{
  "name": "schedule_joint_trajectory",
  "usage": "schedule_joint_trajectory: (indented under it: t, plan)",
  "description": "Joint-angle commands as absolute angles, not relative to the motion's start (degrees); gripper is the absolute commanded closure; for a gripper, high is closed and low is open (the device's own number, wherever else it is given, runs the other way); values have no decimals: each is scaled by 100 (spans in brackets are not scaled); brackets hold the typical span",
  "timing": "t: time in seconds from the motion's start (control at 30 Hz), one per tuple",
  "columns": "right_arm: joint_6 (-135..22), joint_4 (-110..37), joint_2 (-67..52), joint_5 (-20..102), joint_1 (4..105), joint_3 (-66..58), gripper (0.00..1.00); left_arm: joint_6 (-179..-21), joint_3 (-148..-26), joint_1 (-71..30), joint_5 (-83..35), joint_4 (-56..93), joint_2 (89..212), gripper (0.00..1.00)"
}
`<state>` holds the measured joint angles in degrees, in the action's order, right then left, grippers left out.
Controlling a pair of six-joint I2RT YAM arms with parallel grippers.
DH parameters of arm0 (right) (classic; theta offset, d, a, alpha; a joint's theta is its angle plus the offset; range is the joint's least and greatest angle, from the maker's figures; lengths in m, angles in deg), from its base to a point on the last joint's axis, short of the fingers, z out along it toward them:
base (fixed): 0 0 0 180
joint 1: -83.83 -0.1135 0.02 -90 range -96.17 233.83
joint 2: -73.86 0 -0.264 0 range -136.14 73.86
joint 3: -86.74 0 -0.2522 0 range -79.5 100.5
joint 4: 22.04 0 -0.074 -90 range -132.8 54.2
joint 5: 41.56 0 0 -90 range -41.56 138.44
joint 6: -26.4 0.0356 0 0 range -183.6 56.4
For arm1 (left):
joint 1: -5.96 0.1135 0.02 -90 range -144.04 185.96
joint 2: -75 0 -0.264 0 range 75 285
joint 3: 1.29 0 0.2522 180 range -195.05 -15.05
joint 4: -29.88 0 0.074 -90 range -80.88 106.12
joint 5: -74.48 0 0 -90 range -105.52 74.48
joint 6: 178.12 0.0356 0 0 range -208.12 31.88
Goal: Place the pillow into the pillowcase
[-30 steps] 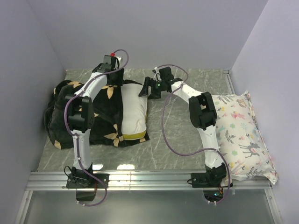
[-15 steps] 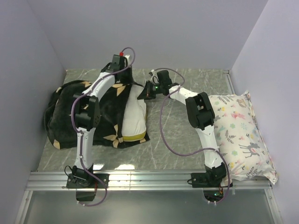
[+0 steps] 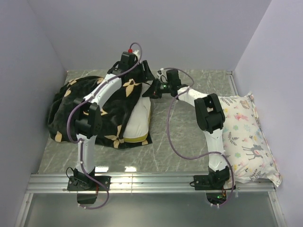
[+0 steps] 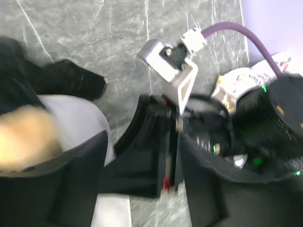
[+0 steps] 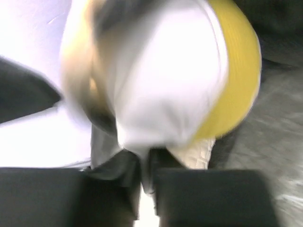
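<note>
Black plush meets white quilting on the counter (image 3: 189,137), where the pillow (image 3: 140,118) lies partly inside the case (image 3: 90,101), its yellow band (image 3: 135,138) and one long side showing at the mouth. Both arms meet at the pillow's far corner. The right claw (image 5: 146,176) is pinched almost shut, with a fold of white cloth in the narrow gap that appears to be the pillow's edge, though blur keeps that from being certain. The left claw (image 4: 142,151) is spread wide and clamps nothing, poised just by the right claw, with case fabric bunched beside one finger. A deer-print pillow (image 3: 244,135) sits well apart by the right wall.

The pillow looks light, plump and springy. It should squash under a pinch and bulge back, so a hold on the stitched edge or a corner is likely to bite better than one on the rounded face. The case looks limp and clingy, and its mouth will probably sag shut unless one claw takes the hem near the far corner and lifts it. Plush dragging on quilting could bunch rather than slide.
</note>
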<state>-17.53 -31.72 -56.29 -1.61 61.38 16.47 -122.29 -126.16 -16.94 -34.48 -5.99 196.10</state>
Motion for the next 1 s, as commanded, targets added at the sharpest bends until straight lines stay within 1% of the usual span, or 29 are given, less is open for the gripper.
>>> schedule_joint_trajectory:
  t: [0.0,0.03,0.07,0.1,0.13,0.17,0.2,0.23,0.27,0.3,0.33,0.4,0.43,0.47,0.5,0.57,0.6,0.63,0.67,0.7,0.73,0.77,0.8,0.83,0.87,0.9,0.93,0.97]
  plan:
    - [-1736,-3024,-5122,-245,6230,1473,63,-11188,-13237,-1393,-3706,-1233,19032,30]
    - [-1797,-3165,-5069,-228,6274,1359,53,-10663,-13264,-1216,-3653,-1496,18979,28]
    - [-1981,-3341,-5007,-176,6326,1297,36,-10353,-13325,-893,-3496,-2195,18857,26]
    - [-2078,-3699,-4859,-88,6336,1244,29,-9636,-13352,-742,-3381,-2550,18812,25]
    - [-2192,-3885,-4788,-70,6344,1139,25,-9238,-13291,-609,-3284,-2954,18716,24]
    - [-2428,-4061,-4665,-52,6353,1086,19,-8790,-13178,-321,-3266,-3628,18646,21]
    - [-2518,-4402,-4603,-35,6344,1051,18,-8202,-13002,-153,-3240,-3800,18540,18]
    - [-2580,-4536,-4559,-69,6318,937,18,-8014,-12357,40,-3300,-3802,18217,17]
    - [-2702,-4668,-4489,-78,6257,875,18,-7803,-12072,321,-3310,-3915,18084,9]
    - [-2747,-4870,-4462,-87,6213,822,18,-7453,-11799,402,-3014,-3907,17952,6]
    - [-2808,-4941,-4453,-165,6169,700,18,-7319,-11283,463,-2907,-3855,17750,5]
    - [-3001,-5134,-4444,-192,5985,611,18,-7064,-10902,490,-2547,-3855,17626,7]
    - [-3054,-5144,-4453,-254,5914,533,18,-7045,-10474,490,-2423,-3741,17512,7]
    - [-3098,-5162,-4488,-280,5844,506,18,-7080,-10295,490,-2361,-3662,17494,8]
    - [-3081,-5153,-4523,-324,5722,479,18,-7106,-10154,490,-2387,-3618,17476,13]
    - [-3046,-5188,-4663,-438,5598,549,21,-7124,-9837,482,-2527,-3451,17520,20]
    - [-3037,-5214,-4699,-413,5510,602,22,-7150,-9750,473,-2606,-3381,17546,26]
    - [-3020,-5162,-4734,-404,5475,593,23,-7159,-9636,464,-2728,-3284,17668,31]
    - [-2941,-5101,-4786,-386,5466,585,28,-7159,-9600,421,-2808,-3240,17730,36]
    - [-2880,-4961,-4822,-412,5457,585,33,-7159,-9582,377,-2913,-3213,17800,50]
    - [-2809,-4899,-4857,-430,5448,585,38,-7133,-9599,324,-3140,-3187,17914,60]
    - [-2704,-4855,-4901,-421,5448,611,50,-7150,-9625,202,-3238,-3160,17950,69]
    - [-2668,-4776,-4927,-447,5439,611,56,-7142,-9652,122,-3387,-3160,17968,88]
    - [-2651,-4766,-4927,-456,5439,637,61,-7142,-9783,43,-3589,-3178,17968,94]
    - [-2581,-4723,-4927,-456,5439,629,75,-7150,-9880,-193,-3869,-3213,17951,99]
    - [-2519,-4592,-4910,-491,5439,585,83,-7151,-9976,-334,-4090,-3265,17916,100]
    - [-2388,-4495,-4892,-509,5439,567,94,-7124,-10256,-501,-4318,-3335,17898,100]
    - [-2282,-4398,-4857,-526,5439,532,100,-7150,-10424,-877,-4738,-3484,17924,100]
